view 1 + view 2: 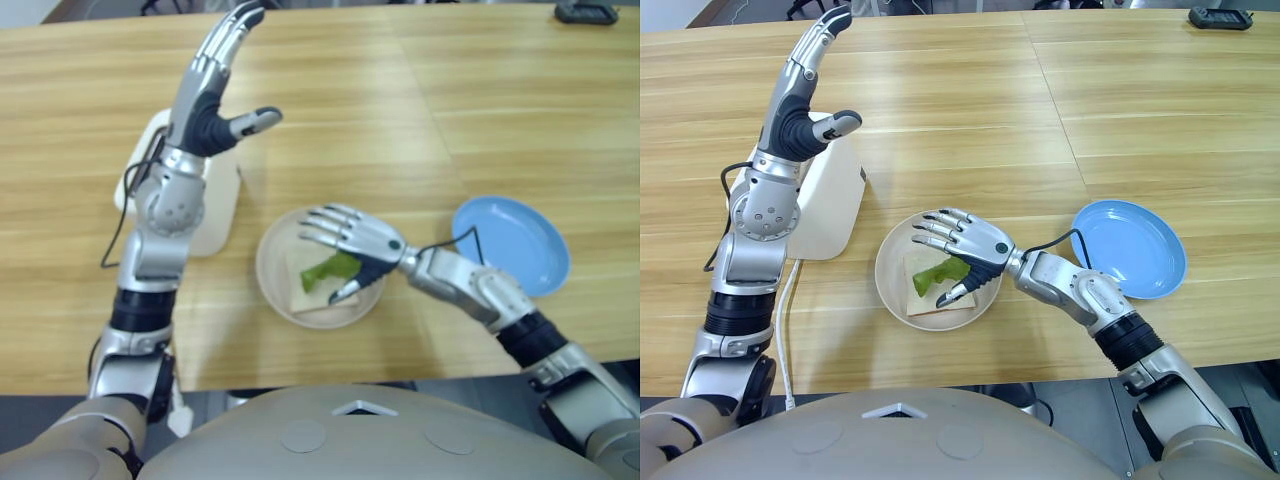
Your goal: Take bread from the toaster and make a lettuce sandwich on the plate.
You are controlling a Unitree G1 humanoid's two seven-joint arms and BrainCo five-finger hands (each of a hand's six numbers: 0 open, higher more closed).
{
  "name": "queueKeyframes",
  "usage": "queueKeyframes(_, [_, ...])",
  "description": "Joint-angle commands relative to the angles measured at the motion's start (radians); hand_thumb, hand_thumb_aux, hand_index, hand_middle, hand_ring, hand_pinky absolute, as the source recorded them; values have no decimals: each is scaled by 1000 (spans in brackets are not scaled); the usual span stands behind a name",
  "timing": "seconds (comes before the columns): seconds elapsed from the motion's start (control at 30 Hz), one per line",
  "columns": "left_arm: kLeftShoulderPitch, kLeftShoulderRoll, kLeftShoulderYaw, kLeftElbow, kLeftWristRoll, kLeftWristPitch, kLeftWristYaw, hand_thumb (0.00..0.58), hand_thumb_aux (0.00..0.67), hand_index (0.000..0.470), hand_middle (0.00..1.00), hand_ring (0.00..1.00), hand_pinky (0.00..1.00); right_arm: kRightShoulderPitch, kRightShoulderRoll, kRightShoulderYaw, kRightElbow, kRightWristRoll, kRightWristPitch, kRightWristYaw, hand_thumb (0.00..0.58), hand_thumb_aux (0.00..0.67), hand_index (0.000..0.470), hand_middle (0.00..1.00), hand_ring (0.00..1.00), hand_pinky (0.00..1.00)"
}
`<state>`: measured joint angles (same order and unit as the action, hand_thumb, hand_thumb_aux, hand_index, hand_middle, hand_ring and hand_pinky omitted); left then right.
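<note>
The left hand (210, 100) stands raised in the upper left of the frame. Its fingers are stretched out straight and close together, the thumb juts off to the right, and it holds nothing. It is upright above the white toaster (222, 205), which sits on the bench (400, 100) at centre left. The forearm hides most of the toaster's top, so I cannot tell what is in the slots. A white cable (790, 300) runs from the toaster's lower side toward the bottom edge.

The right hand (355, 235) comes in from the lower right and lies palm down over the right half of the cream plate (268, 265) at the centre of the frame. Its fingers are spread and extended toward the left, gripping nothing. Its dark thumb angles down to the right end of the lettuce (330, 270). Whether the tip actually touches the leaf or the bread cannot be told.

On the cream plate lies one pale slice of bread (320, 300), flat, filling the plate's lower middle. The green lettuce rests on top of it, partly under the right hand.

Just right of the cream plate, apart from it, a blue plate (515, 245) lies flat on the bench behind the right forearm. A dark flat device (585, 12) sits at the top right edge.
</note>
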<state>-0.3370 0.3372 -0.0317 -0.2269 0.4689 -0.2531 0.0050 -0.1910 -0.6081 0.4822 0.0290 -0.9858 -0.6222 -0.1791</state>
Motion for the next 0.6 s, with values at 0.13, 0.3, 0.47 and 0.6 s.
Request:
queueKeyframes(0.13, [-14,-6,-22,19,12,1,4,0,0,0,0,0,0,15,7,-14,-28,-18,4,-19,0,0,0,0,0,0])
queueKeyframes(0.3, [-19,-8,-27,25,14,1,7,0,0,0,0,0,0,13,6,-19,-12,-11,0,-28,0,0,0,0,0,0])
queueKeyframes(0.47, [-23,-10,-30,30,13,-1,9,0,0,0,0,0,0,2,10,-16,51,14,-13,-28,0,0,0,0,0,0])
queueKeyframes(0.6, [-25,-8,-31,34,11,-3,11,0,0,0,0,0,0,-16,16,-12,116,15,-25,-44,0,0,0,0,0,0])
